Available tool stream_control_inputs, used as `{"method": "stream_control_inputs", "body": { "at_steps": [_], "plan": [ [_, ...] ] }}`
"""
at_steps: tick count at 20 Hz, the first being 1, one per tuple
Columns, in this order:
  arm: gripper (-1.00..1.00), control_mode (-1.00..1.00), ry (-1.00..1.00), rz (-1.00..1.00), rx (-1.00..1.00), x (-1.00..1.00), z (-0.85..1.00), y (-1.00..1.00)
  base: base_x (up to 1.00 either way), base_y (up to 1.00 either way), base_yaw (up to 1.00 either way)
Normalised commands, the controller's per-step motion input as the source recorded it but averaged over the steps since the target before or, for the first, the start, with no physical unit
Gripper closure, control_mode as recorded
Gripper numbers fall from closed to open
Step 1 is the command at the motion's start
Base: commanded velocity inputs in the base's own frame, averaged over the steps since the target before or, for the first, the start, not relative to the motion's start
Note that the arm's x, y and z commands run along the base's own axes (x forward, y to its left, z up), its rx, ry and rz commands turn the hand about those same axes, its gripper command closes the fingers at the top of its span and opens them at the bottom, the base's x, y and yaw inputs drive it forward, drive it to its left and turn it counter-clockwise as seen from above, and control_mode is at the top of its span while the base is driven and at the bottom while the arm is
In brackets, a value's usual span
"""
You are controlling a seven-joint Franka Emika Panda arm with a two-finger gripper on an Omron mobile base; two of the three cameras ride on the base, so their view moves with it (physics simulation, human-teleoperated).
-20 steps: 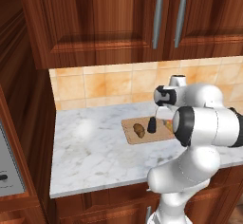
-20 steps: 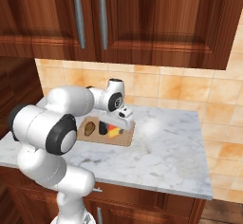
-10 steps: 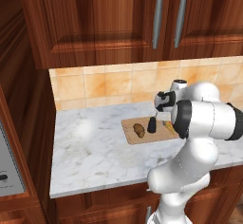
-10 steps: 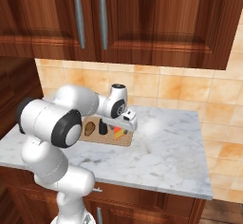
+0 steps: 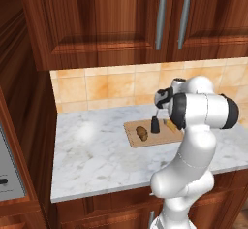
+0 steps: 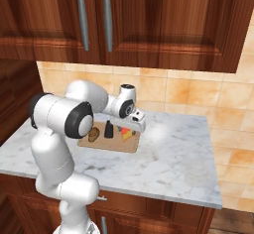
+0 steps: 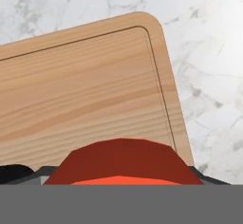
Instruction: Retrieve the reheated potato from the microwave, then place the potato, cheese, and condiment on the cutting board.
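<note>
Potato (image 5: 142,133) on cutting board (image 5: 135,141), left part, long axis approx. front-to-back across board, lying flat. Condiment (image 5: 155,124) upright beside it, mid-board, narrow top up. Cheese (image 6: 127,134) on right part of board, just under gripper (image 6: 133,127); red rind edge toward hand cam (image 7: 122,163), exact pointing of wedge tip hard to tell. Board long axis parallel to counter (image 5: 92,155) edge, near tiled backsplash (image 5: 97,85).

Fingers: apart, fairly wide, cheese between them as far as visible; fingertips themselves hidden in hand view.

Step, by judgement: final placement apparently done, all 3 items on board. Next: lift straight up, clear of cheese & shaker, no sideways sweep.
</note>
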Motion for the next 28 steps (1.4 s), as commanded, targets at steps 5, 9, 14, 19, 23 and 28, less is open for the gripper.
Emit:
{"method": "stream_control_inputs", "body": {
  "at_steps": [5,9,14,19,23,28],
  "plan": [
    [1.00,-1.00,0.01,0.02,0.01,-0.19,-0.19,-0.03,0.00,0.00,0.00],
    [1.00,-1.00,0.00,0.00,0.00,-0.29,-0.21,-0.01,0.00,0.00,0.00],
    [1.00,-1.00,0.00,0.00,0.00,-0.10,-0.12,0.00,0.00,0.00,0.00],
    [1.00,-1.00,0.00,0.01,0.00,-0.16,0.00,-0.02,0.00,0.00,0.00],
    [1.00,-1.00,0.00,0.13,0.00,-0.07,0.00,-0.07,0.00,0.00,0.00],
    [1.00,-1.00,0.00,0.45,0.01,0.21,-0.03,-0.08,0.00,0.00,0.00]
  ]
}}
